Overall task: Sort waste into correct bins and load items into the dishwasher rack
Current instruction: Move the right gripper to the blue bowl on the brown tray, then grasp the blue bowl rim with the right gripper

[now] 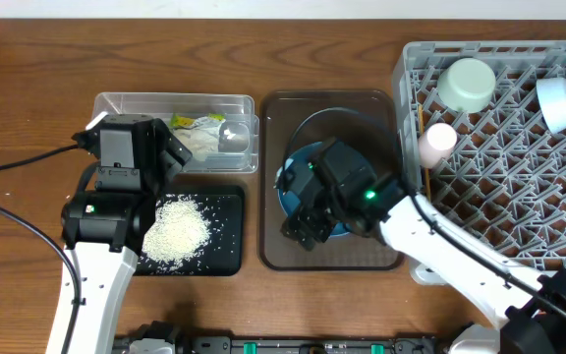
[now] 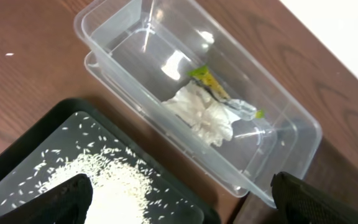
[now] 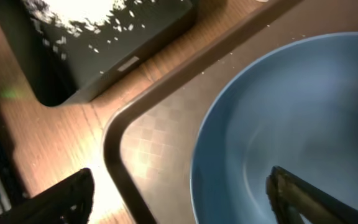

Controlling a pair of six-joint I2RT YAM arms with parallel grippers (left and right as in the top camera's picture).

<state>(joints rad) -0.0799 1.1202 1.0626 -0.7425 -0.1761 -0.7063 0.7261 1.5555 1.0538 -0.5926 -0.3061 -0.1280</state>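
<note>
Loading looks to be the step in hand. The waste appears sorted: the tissue (image 2: 201, 115) and wrapper (image 2: 213, 84) are in the clear tub (image 1: 126, 98) at upper left, and the rice (image 1: 175, 231) is heaped on the black tray (image 1: 226, 236) below it. The mint-green bowl (image 1: 467, 84), pink cup (image 1: 438, 140) and pale-blue bowl (image 1: 556, 103) sit in the dishwasher rack (image 1: 480, 187) at right. The blue plate (image 3: 291, 106) lies flat on the brown serving tray (image 1: 283, 108) at centre frame. The right tool (image 3: 180, 176) hangs over the plate's lower-left edge, jaws wide apart and straddling the rim, one finger above the plate's face and the other outside it; no grip shows yet. The next move likely calls for lowering, pinching the rim and lifting towards the rack. The left tool (image 2: 180, 183) stands open and empty between tub and black tray.
</note>
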